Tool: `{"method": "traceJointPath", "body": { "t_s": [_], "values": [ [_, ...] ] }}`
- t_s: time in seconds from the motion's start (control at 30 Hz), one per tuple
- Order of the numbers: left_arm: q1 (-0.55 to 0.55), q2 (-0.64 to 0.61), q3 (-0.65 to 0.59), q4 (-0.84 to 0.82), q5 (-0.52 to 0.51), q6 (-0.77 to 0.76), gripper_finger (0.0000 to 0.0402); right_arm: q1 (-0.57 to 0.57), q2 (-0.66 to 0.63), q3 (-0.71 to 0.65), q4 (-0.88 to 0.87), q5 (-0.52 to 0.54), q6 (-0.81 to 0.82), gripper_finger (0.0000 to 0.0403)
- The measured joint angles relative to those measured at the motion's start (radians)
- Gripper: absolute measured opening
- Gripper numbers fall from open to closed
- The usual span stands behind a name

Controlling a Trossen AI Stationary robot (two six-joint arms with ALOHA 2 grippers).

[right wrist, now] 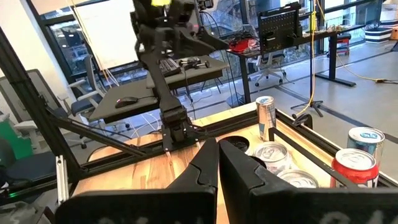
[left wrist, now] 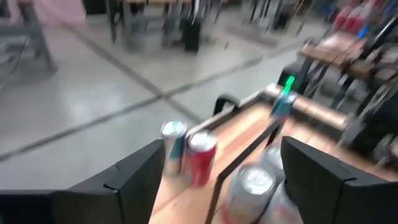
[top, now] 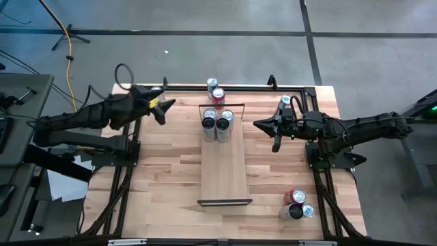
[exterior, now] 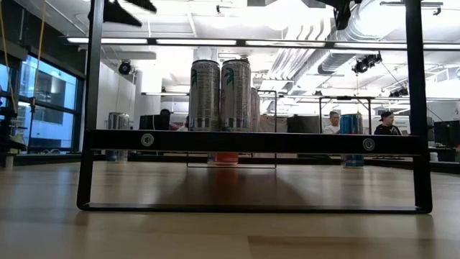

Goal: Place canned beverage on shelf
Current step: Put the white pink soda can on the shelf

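On the shelf (top: 222, 160) stand four cans (top: 217, 125); wrist views reveal left gripper (left wrist: 225, 180) wide, right gripper (right wrist: 218, 163) closed empty.

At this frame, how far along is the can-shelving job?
Done: a cluster of tall silver cans stands at the far end of the shelf. In hand: nothing; the left gripper is open in the air near two cans behind the shelf, and the right gripper is shut and empty. Left: those two, plus three cans near the right front corner and one near each back corner.
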Motion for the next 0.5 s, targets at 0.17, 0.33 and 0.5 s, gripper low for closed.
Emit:
{"method": "traceJointPath", "body": {
  "t_s": [0.17,0.33,0.5],
  "values": [
    [0.177,0.11,0.079,-0.15,0.054,0.008,0.031,0.0,0.0,0.0,-0.001,0.0,0.006,0.0],
    [0.417,0.237,0.094,-0.256,0.031,-0.004,0.0321,0.0,0.0,0.0,-0.006,0.0,0.025,0.0],
    [0.568,0.337,0.093,-0.325,0.001,-0.036,0.0321,0.0,0.0,0.0,-0.006,0.0,0.026,0.0]
  ]
}}
